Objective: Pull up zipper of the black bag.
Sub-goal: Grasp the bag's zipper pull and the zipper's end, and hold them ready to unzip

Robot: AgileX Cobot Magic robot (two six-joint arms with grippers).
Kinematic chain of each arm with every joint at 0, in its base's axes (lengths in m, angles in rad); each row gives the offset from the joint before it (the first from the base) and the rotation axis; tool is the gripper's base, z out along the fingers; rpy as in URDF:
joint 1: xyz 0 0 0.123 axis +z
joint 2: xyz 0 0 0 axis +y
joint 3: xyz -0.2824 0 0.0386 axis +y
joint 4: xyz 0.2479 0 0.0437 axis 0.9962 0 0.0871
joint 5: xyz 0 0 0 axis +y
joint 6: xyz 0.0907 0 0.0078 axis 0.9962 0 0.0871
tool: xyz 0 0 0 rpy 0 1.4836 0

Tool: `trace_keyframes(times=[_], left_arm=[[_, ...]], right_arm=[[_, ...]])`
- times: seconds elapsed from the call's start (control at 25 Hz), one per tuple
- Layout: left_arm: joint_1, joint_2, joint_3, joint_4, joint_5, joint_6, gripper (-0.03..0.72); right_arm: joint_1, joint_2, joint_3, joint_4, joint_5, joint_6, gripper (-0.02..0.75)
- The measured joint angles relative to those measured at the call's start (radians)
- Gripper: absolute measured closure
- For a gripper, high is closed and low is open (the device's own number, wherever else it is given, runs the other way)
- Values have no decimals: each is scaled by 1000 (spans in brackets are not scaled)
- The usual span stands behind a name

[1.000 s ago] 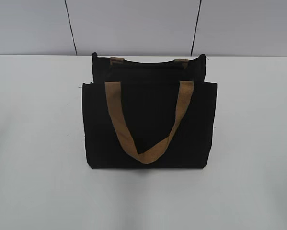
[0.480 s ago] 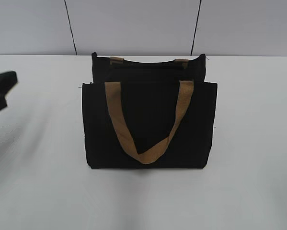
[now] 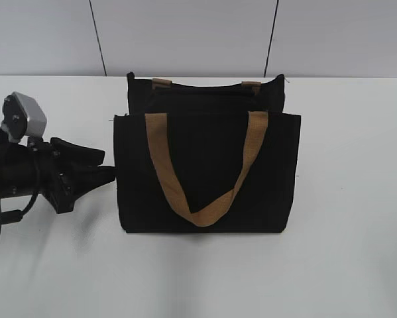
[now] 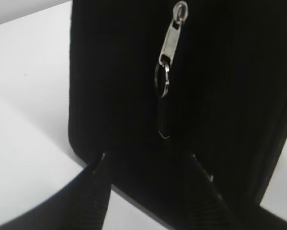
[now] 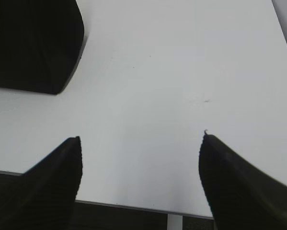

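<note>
The black bag (image 3: 205, 175) stands upright on the white desk (image 3: 344, 265), one tan handle (image 3: 201, 165) drooping down its front panel. The left gripper (image 3: 105, 167) reaches in from the left edge, its dark fingers (image 3: 85, 154) spread apart just beside the bag's left side

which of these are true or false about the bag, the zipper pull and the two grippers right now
1. The left gripper sits beside the black bag's left end. True.
2. The left gripper is shut on the silver pull tab. False: its fingers stand apart, with the tab beyond them, ungrasped.
3. A tan handle drapes over the bag's front. True.
4. The right gripper holds the bag. False: it is open over bare table, with the bag off to one side.
5. The bag lies flat on its side. False: it stands upright.
</note>
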Motion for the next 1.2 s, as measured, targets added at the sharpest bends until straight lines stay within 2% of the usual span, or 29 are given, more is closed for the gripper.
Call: trace_keyframes(times=[0.16,0.64,0.76,0.84,0.92,1.08,1.2], left_arm=[[-3,76,-94,124,-24,-1,309],[-82,262,-262,124,-96,-4,317],[-84,278,-270,101,-114,-4,410],[-85,278,-270,97,-135,-4,547],[-86,278,-270,95,-153,-4,652],[-89,275,-270,83,-150,-4,664],[-89,230,-250,54,-79,-4,665]], right_arm=[[0,0,0,0,0,0,162],[0,0,0,1,0,0,162],[0,0,0,1,0,0,162],[0,0,0,1,0,0,162],[0,0,0,1,0,0,162],[0,0,0,1,0,0,162],[0,0,0,1,0,0,162]])
